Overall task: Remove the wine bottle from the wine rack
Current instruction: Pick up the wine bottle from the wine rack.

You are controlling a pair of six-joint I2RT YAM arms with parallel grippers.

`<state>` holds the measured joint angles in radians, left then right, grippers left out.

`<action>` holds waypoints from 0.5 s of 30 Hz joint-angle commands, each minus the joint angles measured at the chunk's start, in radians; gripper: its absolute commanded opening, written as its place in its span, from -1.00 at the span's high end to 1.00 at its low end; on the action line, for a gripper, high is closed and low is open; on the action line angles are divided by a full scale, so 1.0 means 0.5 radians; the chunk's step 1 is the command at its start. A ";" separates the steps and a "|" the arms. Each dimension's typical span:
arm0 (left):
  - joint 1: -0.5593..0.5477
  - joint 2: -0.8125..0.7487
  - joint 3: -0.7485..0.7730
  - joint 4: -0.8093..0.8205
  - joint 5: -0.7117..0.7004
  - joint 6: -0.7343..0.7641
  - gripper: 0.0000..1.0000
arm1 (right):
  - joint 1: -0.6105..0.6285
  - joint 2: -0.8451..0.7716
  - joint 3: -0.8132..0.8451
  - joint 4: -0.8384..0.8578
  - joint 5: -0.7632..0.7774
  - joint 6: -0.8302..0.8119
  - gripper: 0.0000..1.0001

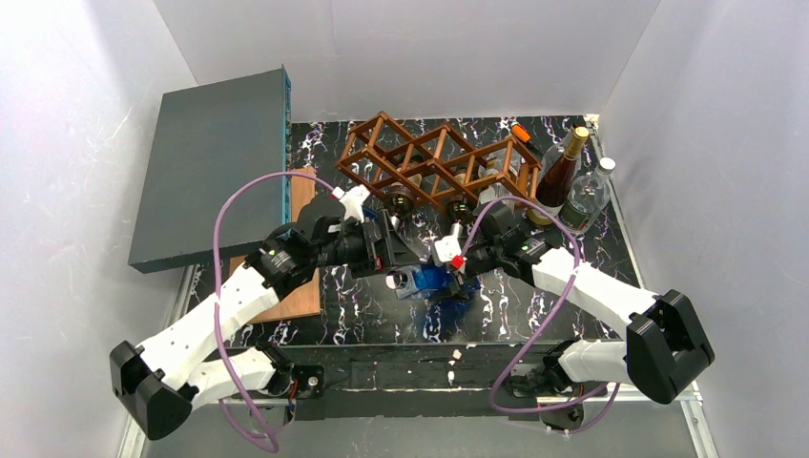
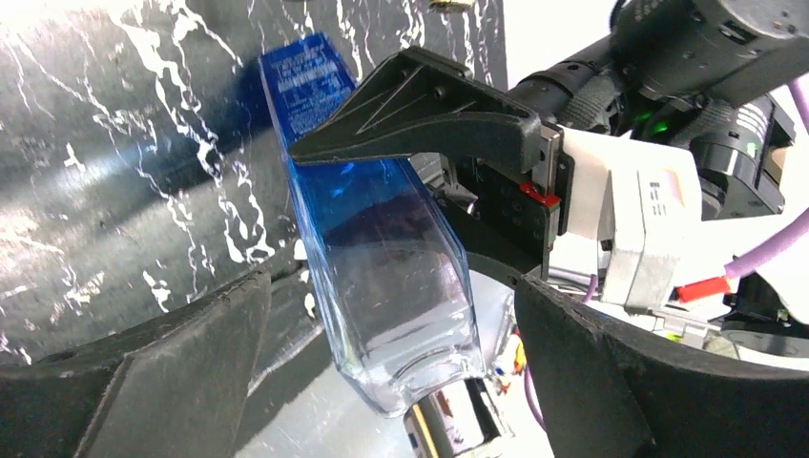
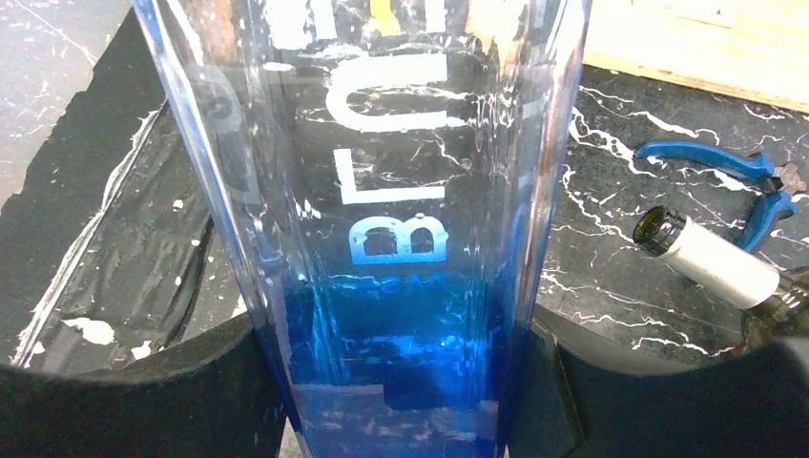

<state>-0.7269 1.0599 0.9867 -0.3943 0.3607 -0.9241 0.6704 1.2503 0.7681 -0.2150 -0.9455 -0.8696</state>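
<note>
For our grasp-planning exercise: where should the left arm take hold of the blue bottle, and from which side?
Probably the clear, flat-sided body of the blue bottle just past its shoulder, coming in from the silver cap end. The left jaws straddle two flat opposite faces there, while the right jaws clamp the blue part farther along.

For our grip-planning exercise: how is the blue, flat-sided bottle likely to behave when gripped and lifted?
The blue bottle looks like clear, glossy glass: probably rigid, slippery and breakable. Its flat faces suggest it would resist rolling if set down. No liquid shows inside, so it is likely fairly light for its size.
</note>
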 commanded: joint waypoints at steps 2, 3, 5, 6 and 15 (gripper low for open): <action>0.022 -0.225 -0.223 0.403 -0.080 0.170 -0.97 | -0.046 -0.003 0.041 0.000 -0.171 0.069 0.86; 0.021 -0.259 -0.255 0.447 -0.080 0.200 -0.97 | -0.055 -0.003 0.043 0.000 -0.178 0.074 0.86; 0.021 -0.333 -0.304 0.510 -0.102 0.271 -0.97 | -0.068 -0.002 0.044 0.000 -0.191 0.082 0.87; 0.025 -0.370 -0.321 0.532 -0.128 0.310 -0.97 | -0.070 0.000 0.044 0.000 -0.194 0.084 0.87; 0.024 -0.645 -0.466 0.759 -0.222 0.608 -0.97 | -0.100 0.000 0.044 0.008 -0.233 0.106 0.87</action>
<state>-0.7212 0.7830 0.7731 -0.0963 0.2760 -0.7189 0.6285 1.2572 0.7681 -0.2363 -0.9871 -0.8398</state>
